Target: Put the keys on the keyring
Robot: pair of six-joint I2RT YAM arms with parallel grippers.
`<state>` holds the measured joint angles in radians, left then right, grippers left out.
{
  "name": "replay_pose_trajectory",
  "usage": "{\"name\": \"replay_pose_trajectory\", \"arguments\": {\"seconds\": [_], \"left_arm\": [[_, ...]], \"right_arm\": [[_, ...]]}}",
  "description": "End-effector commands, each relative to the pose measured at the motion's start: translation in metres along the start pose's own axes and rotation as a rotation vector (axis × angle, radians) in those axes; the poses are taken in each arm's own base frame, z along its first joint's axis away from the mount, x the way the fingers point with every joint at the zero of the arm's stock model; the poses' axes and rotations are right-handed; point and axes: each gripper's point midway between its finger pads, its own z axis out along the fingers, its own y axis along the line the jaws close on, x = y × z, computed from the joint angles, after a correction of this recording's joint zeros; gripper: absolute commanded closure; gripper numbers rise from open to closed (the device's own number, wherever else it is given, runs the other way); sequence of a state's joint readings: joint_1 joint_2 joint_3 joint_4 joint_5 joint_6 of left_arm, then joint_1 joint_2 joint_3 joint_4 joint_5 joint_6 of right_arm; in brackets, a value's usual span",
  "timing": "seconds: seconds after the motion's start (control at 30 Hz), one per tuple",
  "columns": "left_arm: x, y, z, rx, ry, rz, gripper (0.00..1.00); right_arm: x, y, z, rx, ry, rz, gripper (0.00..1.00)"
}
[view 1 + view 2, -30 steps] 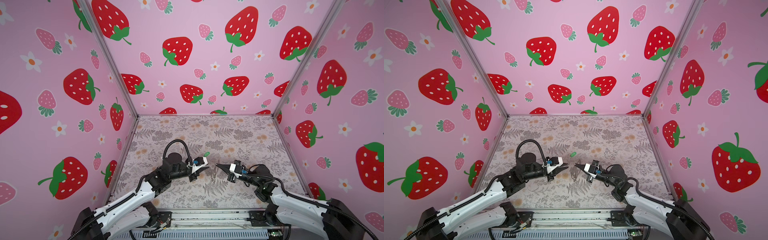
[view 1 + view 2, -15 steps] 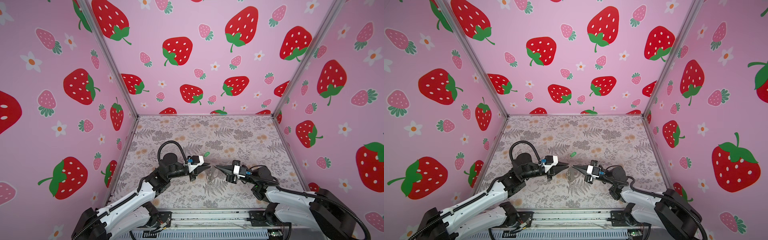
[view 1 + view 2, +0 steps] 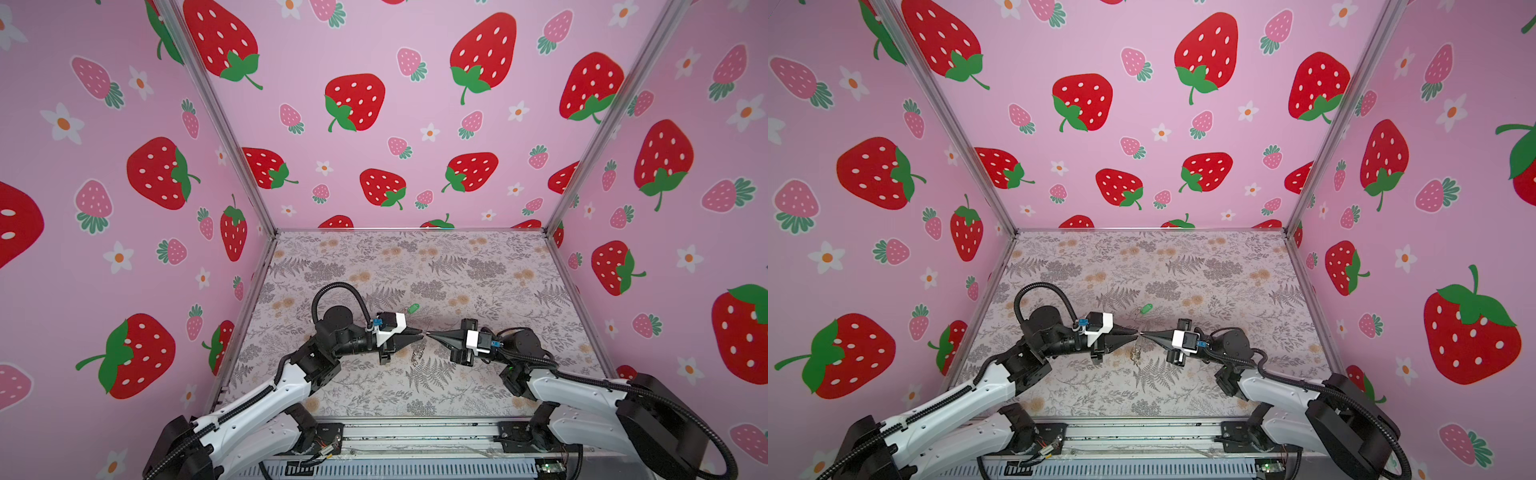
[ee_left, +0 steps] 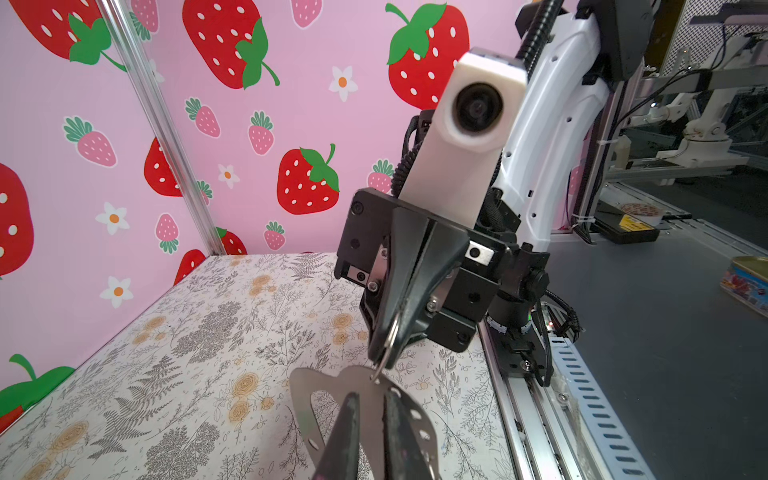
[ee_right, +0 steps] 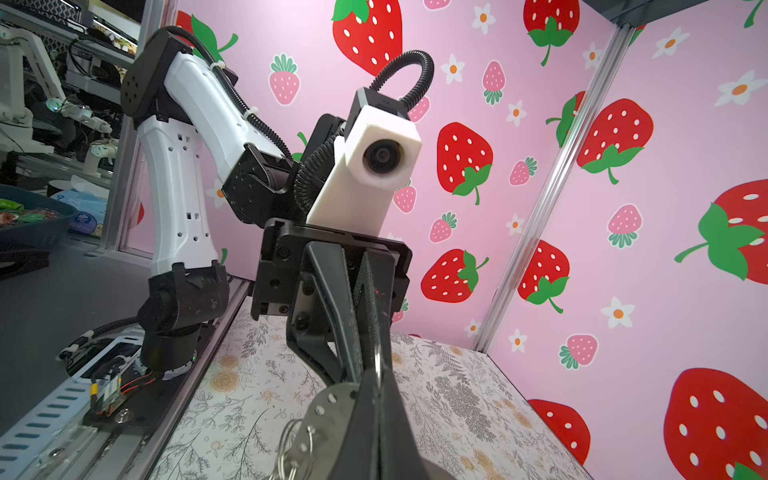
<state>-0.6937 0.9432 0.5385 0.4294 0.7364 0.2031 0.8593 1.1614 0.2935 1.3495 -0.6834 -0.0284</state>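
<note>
The keyring (image 4: 388, 345), a thin wire ring, is pinched in the fully closed right gripper (image 3: 432, 334) and faced tip to tip from the left by the left gripper (image 3: 419, 333), narrowly parted, its hold not discernible.

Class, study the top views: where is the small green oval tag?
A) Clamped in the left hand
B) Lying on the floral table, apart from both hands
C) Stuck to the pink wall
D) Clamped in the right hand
B: in both top views the green tag lies on the floral table beyond the left hand and right hand, whose tips meet without touching it.
</note>
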Motion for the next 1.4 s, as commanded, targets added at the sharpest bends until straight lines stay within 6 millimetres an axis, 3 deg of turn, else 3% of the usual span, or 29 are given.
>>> {"name": "replay_pose_trajectory", "arguments": {"seconds": [0.0,0.5,0.67,0.73,0.97,1.1,1.37], "left_arm": [[-0.023,-0.004,-0.002,0.022,-0.062,0.039,0.85],[-0.036,-0.007,-0.002,0.027,-0.080,0.074,0.86],[-0.036,-0.009,0.000,0.033,-0.078,0.081,1.00],[-0.037,-0.009,0.001,0.033,-0.074,0.087,1.00],[-0.024,0.000,-0.002,-0.047,0.082,0.159,1.00],[-0.015,0.006,-0.004,-0.097,0.246,0.214,1.00],[-0.006,0.009,0.005,-0.127,0.448,0.338,1.00]], "right_arm": [[-0.018,-0.001,0.005,-0.031,-0.058,-0.018,1.00],[-0.013,0.001,0.008,-0.053,-0.040,-0.002,1.00],[-0.011,0.001,0.009,-0.060,-0.032,0.004,1.00],[-0.009,0.001,0.009,-0.057,-0.026,0.008,1.00],[0.001,-0.018,0.000,0.089,0.067,-0.086,0.71],[0.015,-0.026,-0.007,0.133,0.201,-0.158,0.67],[0.012,-0.023,-0.009,0.100,0.242,-0.204,0.68]]}}
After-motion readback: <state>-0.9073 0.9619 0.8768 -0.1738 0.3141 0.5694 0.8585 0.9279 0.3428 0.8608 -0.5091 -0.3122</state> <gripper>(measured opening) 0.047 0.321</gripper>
